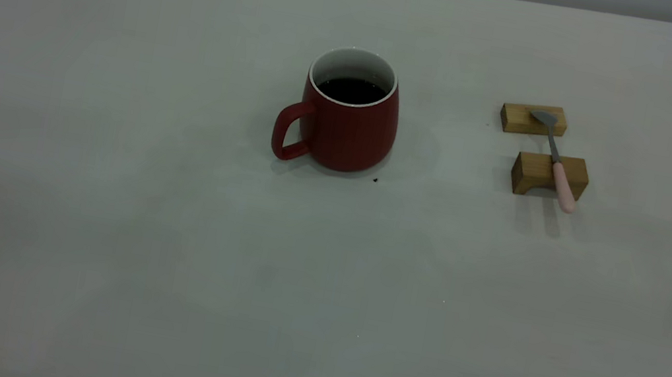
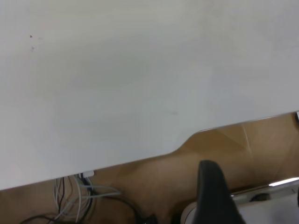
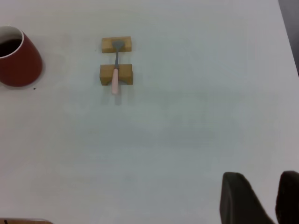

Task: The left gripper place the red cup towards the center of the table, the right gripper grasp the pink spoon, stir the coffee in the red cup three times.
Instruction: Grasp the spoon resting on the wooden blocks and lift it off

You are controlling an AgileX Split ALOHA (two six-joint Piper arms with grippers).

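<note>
The red cup [image 1: 346, 129] stands upright near the middle of the table [image 1: 161, 255], handle toward the front left, with dark coffee [image 1: 351, 90] inside. To its right the pink spoon [image 1: 556, 160] lies across two wooden blocks, its metal bowl on the far one and its pink handle overhanging the near one. Neither arm shows in the exterior view. My right gripper [image 3: 265, 196] hangs open over bare table, far from the spoon [image 3: 115, 70] and the cup [image 3: 18, 60]. My left gripper [image 2: 254, 186] is open at the table's edge, holding nothing.
The far wooden block [image 1: 533, 119] and the near wooden block [image 1: 548, 174] hold the spoon off the surface. A tiny dark speck [image 1: 375, 180] lies by the cup's base. Loose cables [image 2: 79, 196] hang below the table edge in the left wrist view.
</note>
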